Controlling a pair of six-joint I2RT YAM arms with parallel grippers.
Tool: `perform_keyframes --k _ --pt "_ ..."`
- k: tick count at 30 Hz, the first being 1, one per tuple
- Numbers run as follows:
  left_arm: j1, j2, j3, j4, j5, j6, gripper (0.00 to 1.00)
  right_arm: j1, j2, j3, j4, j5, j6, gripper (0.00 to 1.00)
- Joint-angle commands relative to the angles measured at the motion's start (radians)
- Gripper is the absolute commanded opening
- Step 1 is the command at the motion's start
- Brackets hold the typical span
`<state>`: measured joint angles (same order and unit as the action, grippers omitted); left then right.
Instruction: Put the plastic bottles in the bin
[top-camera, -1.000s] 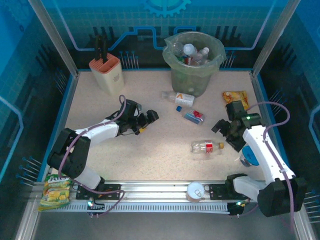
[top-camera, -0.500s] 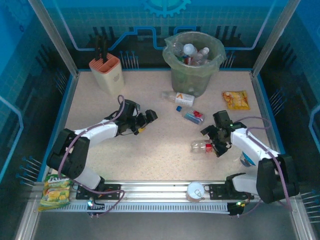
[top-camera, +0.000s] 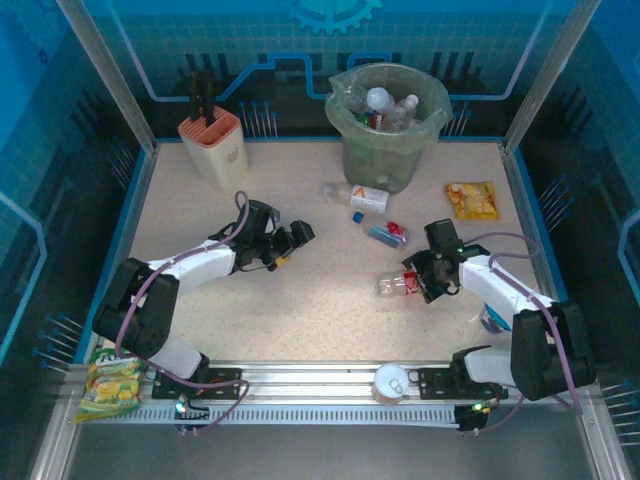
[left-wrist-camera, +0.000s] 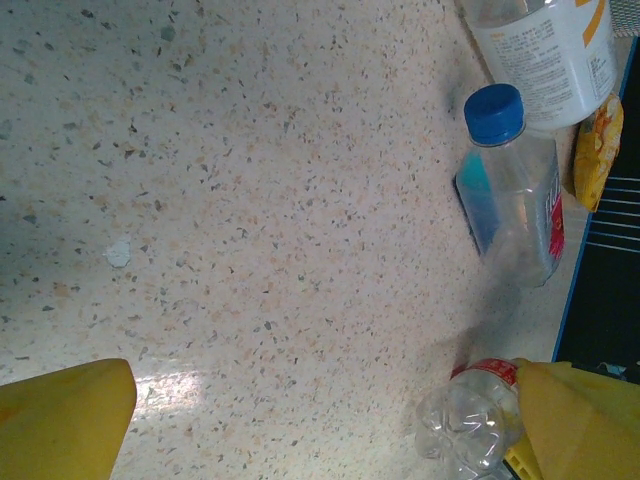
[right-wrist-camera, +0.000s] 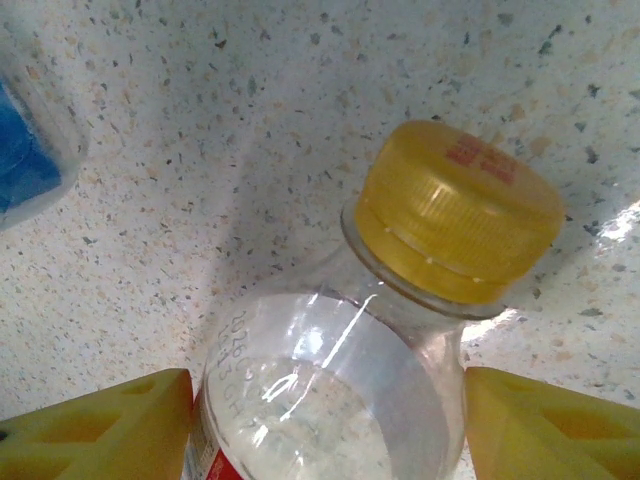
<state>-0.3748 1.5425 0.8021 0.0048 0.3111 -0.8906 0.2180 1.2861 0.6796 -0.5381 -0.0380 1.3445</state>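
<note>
At the right wrist, the right tool (right-wrist-camera: 328, 415) straddles a yellow-capped bottle (right-wrist-camera: 320, 340), grip uncertain; overhead, the left tool (top-camera: 295, 245) gapes released.

Clear yellow-capped bottle (right-wrist-camera: 330, 400) lying flat.

Top cam: right gripper (top-camera: 421, 283) is low on the bench (top-camera: 200, 215), its jaws either side of a clear red-label bottle (top-camera: 396, 288) that lies flat with its base pointing left. Can't tell from above whether they are actually clamping it.

Left gripper (top-camera: 293, 241) is mid-bench with its jaws spread and nothing between them.

Two more bottles are down. A white-label bottle (top-camera: 358, 196) lies just in front of the bin (top-camera: 385, 155). A small blue-label bottle (top-camera: 387, 233) lies between that one and the right gripper, with its blue cap (top-camera: 357, 215) on.

The bin stands at the far edge with a bag liner and several bottles inside. Knife block (top-camera: 214, 147) is far left. One snack bag (top-camera: 472, 199) is far right, and a second snack bag (top-camera: 111, 381) lies by the left arm base.
</note>
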Motion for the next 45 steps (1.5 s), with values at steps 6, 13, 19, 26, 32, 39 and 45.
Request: perform_keyframes --k 6,13,19,26,32,39,45 --pt "0.01 0.01 0.036 -0.022 0.013 0.021 0.99 0.004 -0.056 0.061 -0.065 0.016 -0.063 0.64" --pt "0.01 0.024 0.04 -0.021 0.017 0.021 0.99 -0.022 -0.101 0.157 -0.166 0.032 -0.146 0.61" --pt "0.009 0.033 0.046 -0.018 0.014 0.011 0.99 -0.033 -0.141 0.332 -0.245 0.121 -0.294 0.58" --pt "0.008 0.013 0.034 -0.018 0.0 -0.007 0.99 -0.054 -0.096 0.586 -0.208 0.172 -0.466 0.57" --pt "0.008 -0.001 0.02 -0.011 -0.001 -0.024 0.99 -0.063 0.042 0.814 -0.001 0.167 -0.556 0.55" --pt "-0.001 -0.083 -0.002 -0.071 -0.044 -0.008 0.99 -0.068 0.274 1.08 0.178 0.162 -0.613 0.55" --pt "-0.001 -0.161 -0.047 -0.096 -0.066 -0.01 0.99 -0.068 0.514 1.372 0.13 0.179 -0.685 0.56"
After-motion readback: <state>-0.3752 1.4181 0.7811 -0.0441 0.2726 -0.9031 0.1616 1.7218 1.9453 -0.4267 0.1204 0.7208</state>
